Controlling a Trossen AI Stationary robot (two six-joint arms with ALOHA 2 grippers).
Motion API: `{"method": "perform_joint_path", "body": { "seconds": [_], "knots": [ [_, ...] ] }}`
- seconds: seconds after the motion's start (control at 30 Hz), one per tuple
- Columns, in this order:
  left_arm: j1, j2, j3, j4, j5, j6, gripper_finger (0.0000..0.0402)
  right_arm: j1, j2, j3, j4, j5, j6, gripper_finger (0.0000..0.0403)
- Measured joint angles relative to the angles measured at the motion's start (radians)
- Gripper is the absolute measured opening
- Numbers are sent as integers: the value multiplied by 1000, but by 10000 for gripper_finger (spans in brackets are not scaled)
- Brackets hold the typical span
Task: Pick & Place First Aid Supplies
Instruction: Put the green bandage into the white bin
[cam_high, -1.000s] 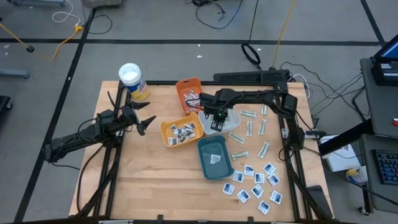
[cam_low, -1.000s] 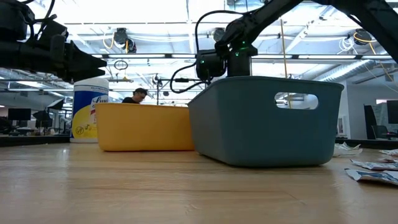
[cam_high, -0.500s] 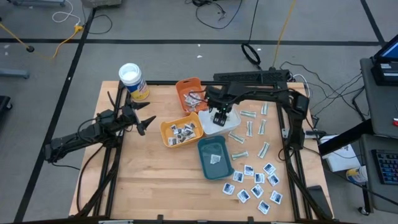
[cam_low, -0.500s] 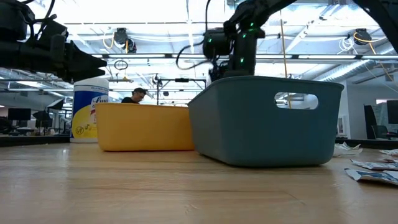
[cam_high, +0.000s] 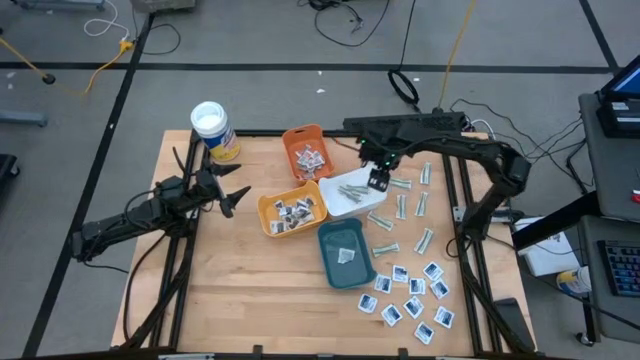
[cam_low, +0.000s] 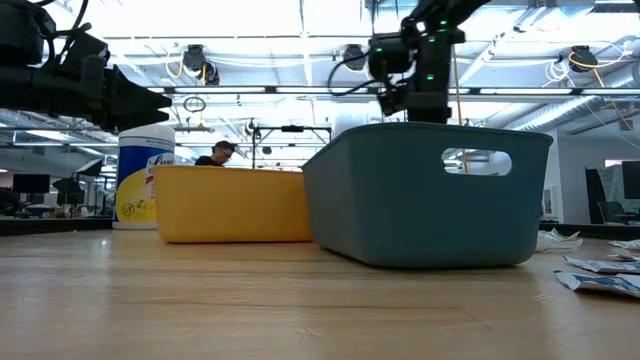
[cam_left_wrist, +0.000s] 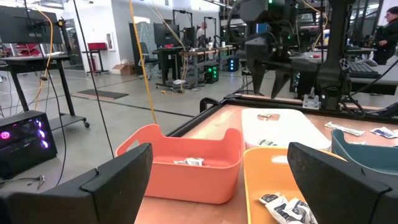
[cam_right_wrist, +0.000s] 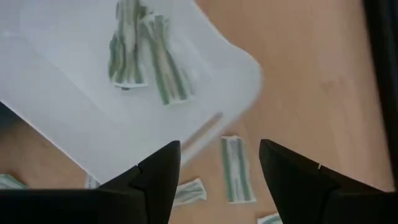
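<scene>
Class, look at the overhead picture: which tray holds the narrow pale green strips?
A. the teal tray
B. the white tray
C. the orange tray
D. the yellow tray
B: the strips lie inside the white tray; the right wrist view shows them there, with the right tool open and empty above its edge.

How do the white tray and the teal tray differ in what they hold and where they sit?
The white tray holds narrow grey-green strips; the teal tray holds one square white sachet. The white tray sits farther back, beside the orange tray; the teal tray sits nearer the table's front edge. Both are small open rectangular bins.
</scene>
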Motion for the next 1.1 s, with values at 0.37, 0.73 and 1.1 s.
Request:
{"method": "perform_joint_path", "body": {
  "seconds": [0.37,0.73,1.1],
  "knots": [
    [0,0,0,0,0,0,379,-143,-115,-166,11,25,-124,212],
    [0,0,0,0,0,0,379,-189,-123,-380,182,48,-153,212],
    [0,0,0,0,0,0,379,-194,-124,-551,397,48,-161,212]
  ]
}}
